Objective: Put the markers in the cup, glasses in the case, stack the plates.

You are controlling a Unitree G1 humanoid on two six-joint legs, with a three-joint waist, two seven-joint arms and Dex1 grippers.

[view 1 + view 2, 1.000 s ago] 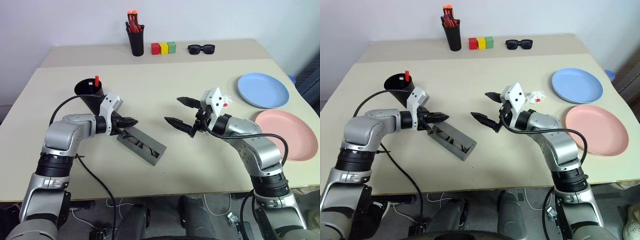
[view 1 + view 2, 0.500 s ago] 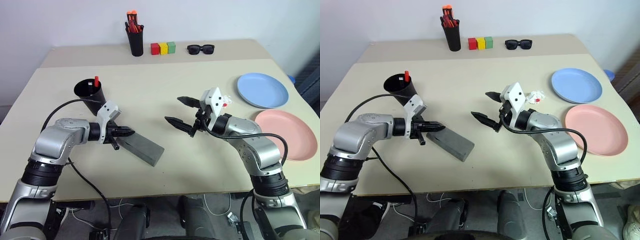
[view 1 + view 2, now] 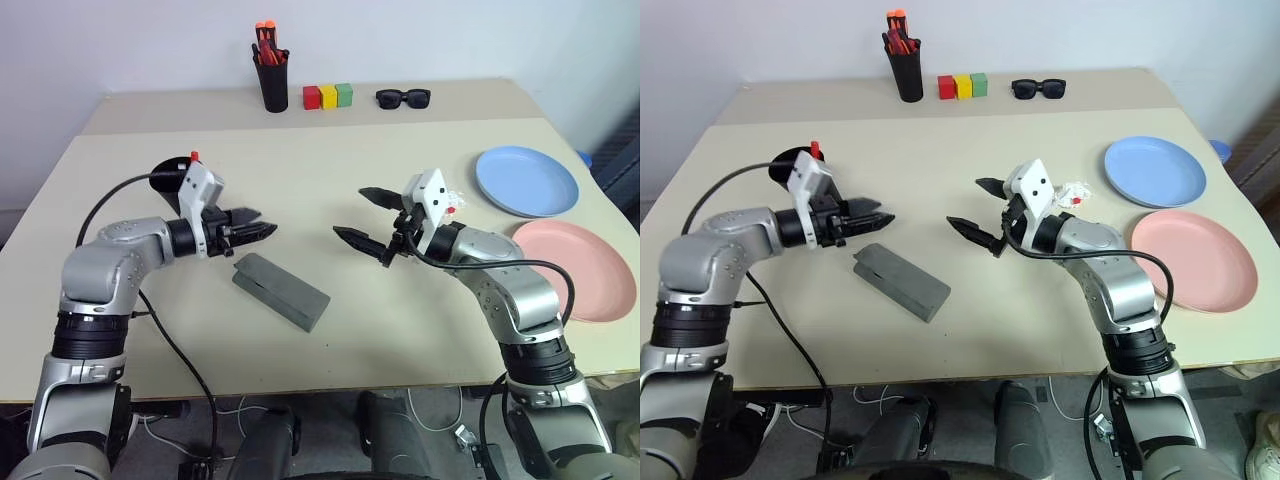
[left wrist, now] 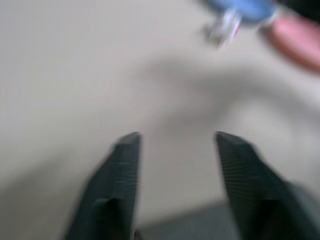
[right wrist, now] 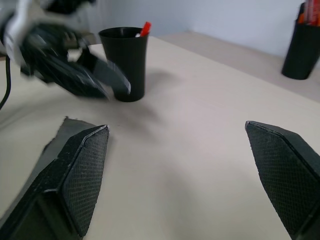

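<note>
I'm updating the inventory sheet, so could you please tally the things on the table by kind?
Plates: 2 (blue, pink)
Cups: 2 (cup, pen pot)
Glasses cases: 1 (shut)
Sunglasses: 1
Blocks: 3 (red, yellow, green)
Crumpled wrappers: 1
Total: 10

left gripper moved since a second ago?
Yes. The left gripper has lifted off the grey case, whose lid is now shut, and risen toward the black cup. Its fingers have opened.
</note>
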